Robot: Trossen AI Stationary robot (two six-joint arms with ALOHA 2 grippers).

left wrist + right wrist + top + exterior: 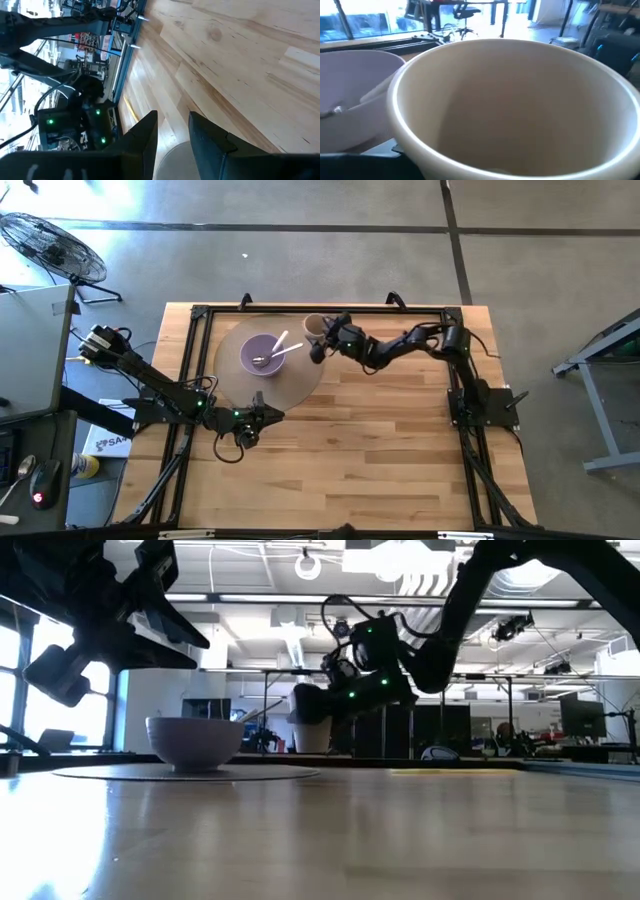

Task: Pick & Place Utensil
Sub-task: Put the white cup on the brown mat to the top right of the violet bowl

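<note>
1. The table [400, 450] is a pale wood slab ringed by a dark frame; a round mat [300, 385] lies in its far-left part, at about eleven o'clock from the table's middle.
2. A purple bowl [262, 353] sits on the mat, left of the mat's centre, well inside the mat's edge.
3. Two pale utensils [283, 347] lie in the bowl, their handles leaning over its rim toward two o'clock.
4. A cream cup [313, 327] stands just beside the bowl at its two o'clock, near the far frame rail. In the low view the cup shows at the end of the right arm.
5. The right gripper [322, 342] is at the cup, at its five o'clock side; its wrist camera looks straight into the cup's empty mouth [520, 110], with the bowl's rim alongside. Whether the fingers press the cup wall cannot be told.
6. The left gripper [262, 400] waits at the mat's six o'clock edge, fingers [145, 135] only a narrow gap apart with nothing between them, above the mat's rim and bare wood.
7. From the table's middle round to three and six o'clock the wood lies open, out to the frame.
</note>
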